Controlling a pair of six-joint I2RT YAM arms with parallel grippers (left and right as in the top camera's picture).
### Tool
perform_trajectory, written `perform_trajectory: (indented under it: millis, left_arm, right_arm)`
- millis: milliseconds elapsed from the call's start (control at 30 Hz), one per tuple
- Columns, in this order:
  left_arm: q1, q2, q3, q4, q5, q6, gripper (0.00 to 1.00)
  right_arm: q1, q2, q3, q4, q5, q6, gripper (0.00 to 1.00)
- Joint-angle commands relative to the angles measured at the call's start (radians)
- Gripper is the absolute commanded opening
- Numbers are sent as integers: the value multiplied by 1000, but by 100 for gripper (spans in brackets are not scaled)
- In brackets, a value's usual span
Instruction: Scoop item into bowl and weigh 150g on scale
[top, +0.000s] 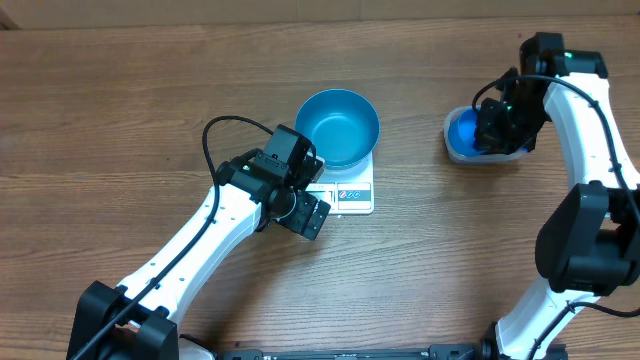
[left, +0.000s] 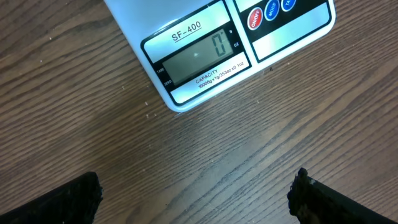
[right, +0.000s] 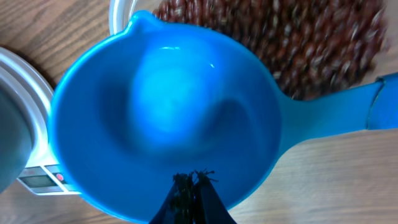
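Observation:
The blue bowl (top: 338, 125) stands empty on the white scale (top: 352, 192) in the middle of the table. In the left wrist view the scale (left: 205, 56) shows 0 on its display. My left gripper (top: 306, 212) (left: 193, 199) hangs open over bare wood just in front of the scale. The beans (right: 298, 43) lie in the clear tub (top: 492, 156) at the right. A small blue scoop (top: 462, 130) (right: 165, 118) sits empty over the tub, handle out to one side. My right gripper (top: 495, 125) (right: 194, 179) is shut above the scoop's basin, with nothing showing between its fingers.
The left arm runs from the front left edge up to the scale. The right arm comes along the right edge to the tub. The scale's corner (right: 40, 180) shows at the lower left of the right wrist view.

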Motion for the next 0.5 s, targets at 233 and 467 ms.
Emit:
perform_trajectory:
  millis: [233, 467]
  left_arm:
    - [5, -18, 3, 1, -3, 19, 100]
    - [5, -18, 3, 1, -4, 19, 100]
  right_arm:
    - [6, 4, -1, 152, 1, 190, 4]
    - [3, 4, 2, 304, 102, 177, 4]
